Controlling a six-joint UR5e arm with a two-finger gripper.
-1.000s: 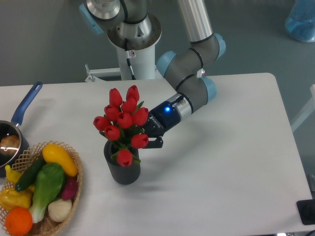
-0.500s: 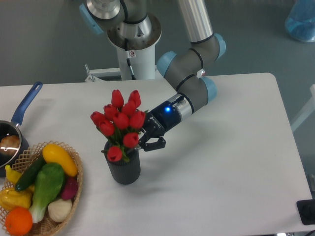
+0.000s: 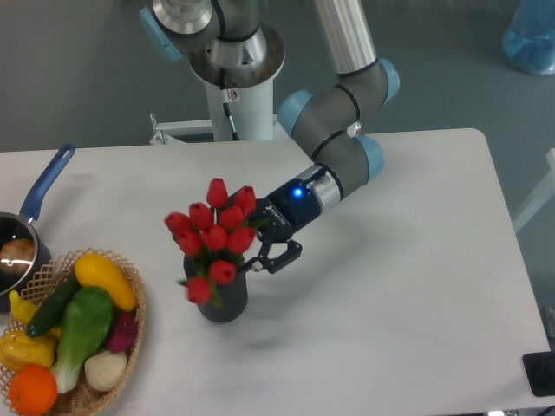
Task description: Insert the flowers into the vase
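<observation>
Standing in the ribbed dark vase (image 3: 222,302), red tulip flowers (image 3: 213,236), spread-fingered pincer (image 3: 269,256) just beside.

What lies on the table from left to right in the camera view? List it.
saucepan → basket → vase with flowers → hand

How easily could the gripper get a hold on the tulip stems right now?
Probably easily: the gripper looks open and sits right beside the tulips at the vase mouth, with nothing between them.
</observation>
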